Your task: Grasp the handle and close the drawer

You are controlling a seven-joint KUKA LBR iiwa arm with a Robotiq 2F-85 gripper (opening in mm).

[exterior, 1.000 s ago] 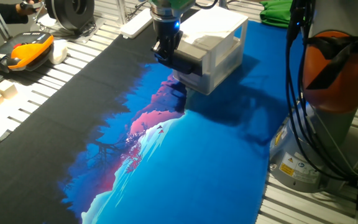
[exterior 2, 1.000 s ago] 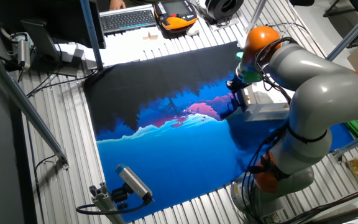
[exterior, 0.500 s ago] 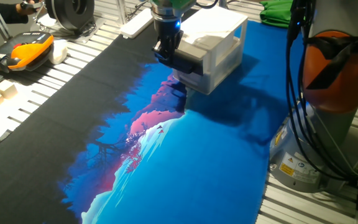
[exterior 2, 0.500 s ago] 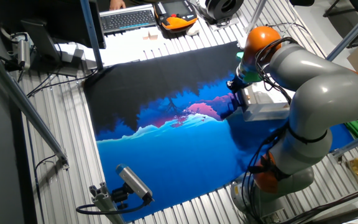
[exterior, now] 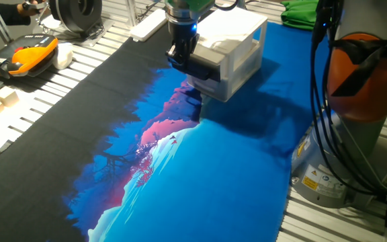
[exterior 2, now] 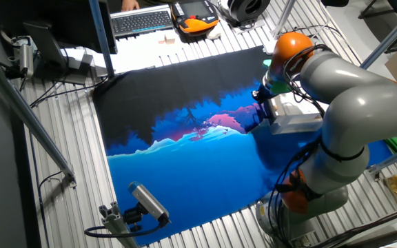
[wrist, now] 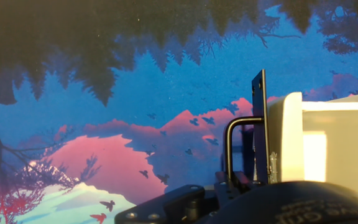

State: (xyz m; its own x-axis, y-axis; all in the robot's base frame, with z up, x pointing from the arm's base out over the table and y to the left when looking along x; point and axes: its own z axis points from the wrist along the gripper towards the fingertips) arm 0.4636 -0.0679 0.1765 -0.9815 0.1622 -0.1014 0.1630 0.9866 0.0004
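the drawer (exterior: 210, 74) sits in the white cabinet (exterior: 237, 47) on the blue printed mat (exterior: 200, 175) of the counter (exterior: 79, 67), and its inside is hidden in all views. the gripper (exterior: 179, 59) is at the black handle (wrist: 238, 146) on the drawer front. only the hand view shows the handle's bar close up. whether the fingers clamp it cannot be told. one fixed view shows an orange device (exterior: 29, 55) aside.

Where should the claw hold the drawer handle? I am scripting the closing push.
Grip the handle at mid-bar, coming from above as the claw does now: the bar stands off the drawer front, leaving a gap for a finger.
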